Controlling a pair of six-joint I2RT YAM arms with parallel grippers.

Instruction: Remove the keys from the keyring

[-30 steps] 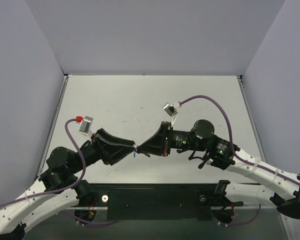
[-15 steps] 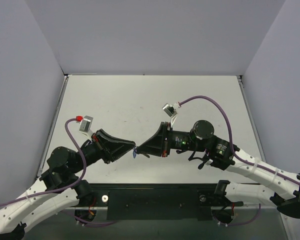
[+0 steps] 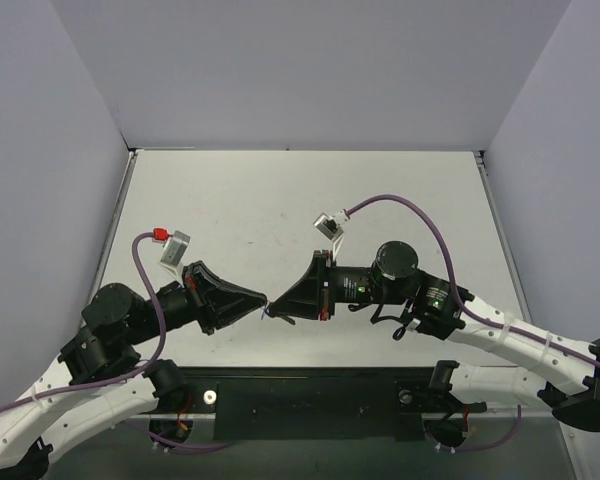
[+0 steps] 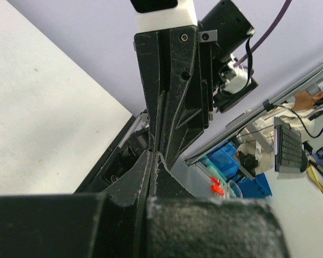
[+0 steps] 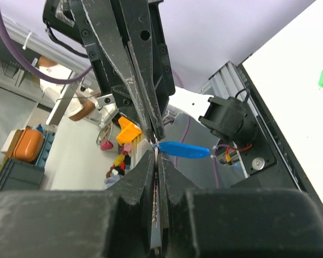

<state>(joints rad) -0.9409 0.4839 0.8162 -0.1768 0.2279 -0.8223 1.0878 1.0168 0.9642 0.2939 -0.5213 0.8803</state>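
Separation looks underway: left end effector (image 3: 262,298) and right end effector (image 3: 274,311), both pinched shut, meet tip to tip above the desk (image 3: 280,200). The keyring (image 5: 183,149) juts beside their tips. The key is hidden, so I cannot tell which holds it. Next, pull apart carefully.

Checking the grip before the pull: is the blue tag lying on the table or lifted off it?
Lifted. The blue tag juts out in mid-air where the shut left claw and right claw meet tip to tip.
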